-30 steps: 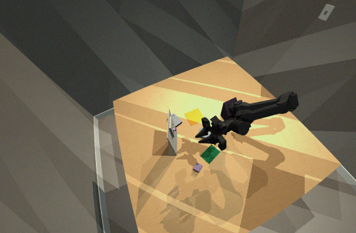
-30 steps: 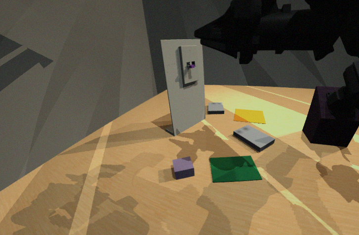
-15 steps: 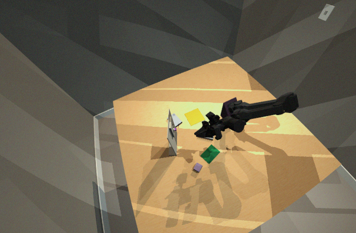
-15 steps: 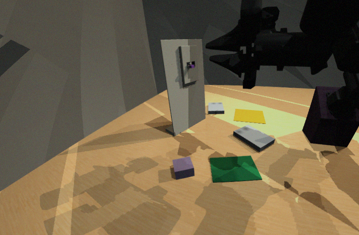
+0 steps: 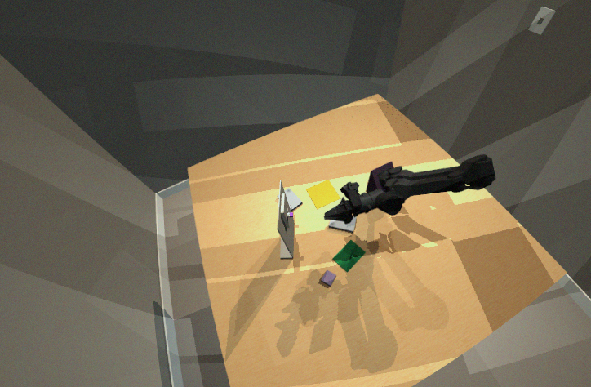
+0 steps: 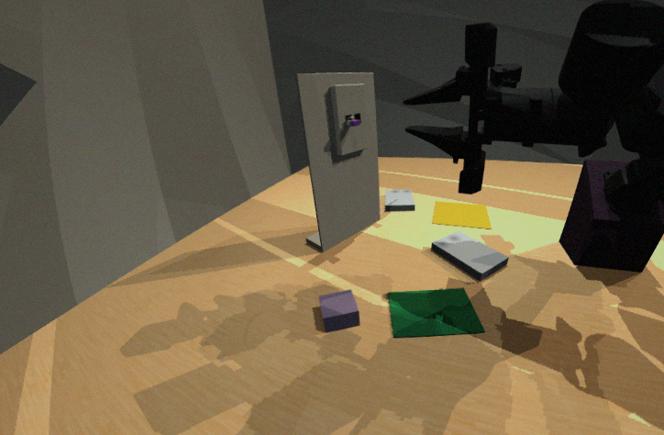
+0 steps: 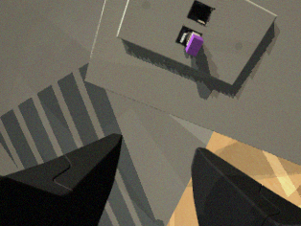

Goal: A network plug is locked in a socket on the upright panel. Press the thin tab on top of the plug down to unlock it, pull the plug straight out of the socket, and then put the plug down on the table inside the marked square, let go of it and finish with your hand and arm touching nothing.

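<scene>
A grey upright panel [image 5: 285,233] [image 6: 340,199] [image 7: 122,71] stands on the wooden table [image 5: 268,346] [image 6: 138,379]. A raised socket box [image 6: 346,105] [image 7: 159,16] on it holds the small purple plug [image 5: 290,214] [image 6: 353,122] [image 7: 194,44]; an empty socket hole sits beside it. My gripper [image 5: 327,215] [image 6: 412,117] [image 7: 157,150] is partly open and empty. It points at the panel at about plug height, some way short of it. A yellow square [image 5: 322,193] [image 6: 460,214] and a green square [image 5: 348,255] [image 6: 435,311] are marked flat on the table.
A grey flat block [image 5: 343,224] [image 6: 469,254] lies under the gripper, a smaller one [image 5: 291,197] [image 6: 399,199] by the panel. A small purple cube [image 5: 328,277] [image 6: 338,309] sits near the green square. A dark purple box [image 5: 379,175] [image 6: 609,230] stands beside the arm.
</scene>
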You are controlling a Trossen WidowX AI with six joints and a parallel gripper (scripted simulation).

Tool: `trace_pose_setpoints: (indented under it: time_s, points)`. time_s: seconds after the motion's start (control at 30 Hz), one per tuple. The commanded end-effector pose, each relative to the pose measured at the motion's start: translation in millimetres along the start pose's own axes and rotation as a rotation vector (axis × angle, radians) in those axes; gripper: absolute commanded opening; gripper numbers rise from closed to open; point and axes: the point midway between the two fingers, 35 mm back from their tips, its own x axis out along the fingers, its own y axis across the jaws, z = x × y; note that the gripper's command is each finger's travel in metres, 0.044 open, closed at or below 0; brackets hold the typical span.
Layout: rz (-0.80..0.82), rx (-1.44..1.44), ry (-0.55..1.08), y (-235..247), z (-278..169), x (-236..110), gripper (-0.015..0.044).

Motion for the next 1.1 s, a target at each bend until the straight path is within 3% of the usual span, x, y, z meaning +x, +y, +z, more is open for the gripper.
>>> trace_pose_setpoints:
  time_s: [0.0,0.37,1.07]
  points:
    - [-0.007,0.159,-0.024,-11,10,-7,0.0156]
    - [-0.008,0.21,-0.029,-13,13,-8,0.0156]
    - [-0.006,0.209,-0.028,-14,23,35,0.0156]
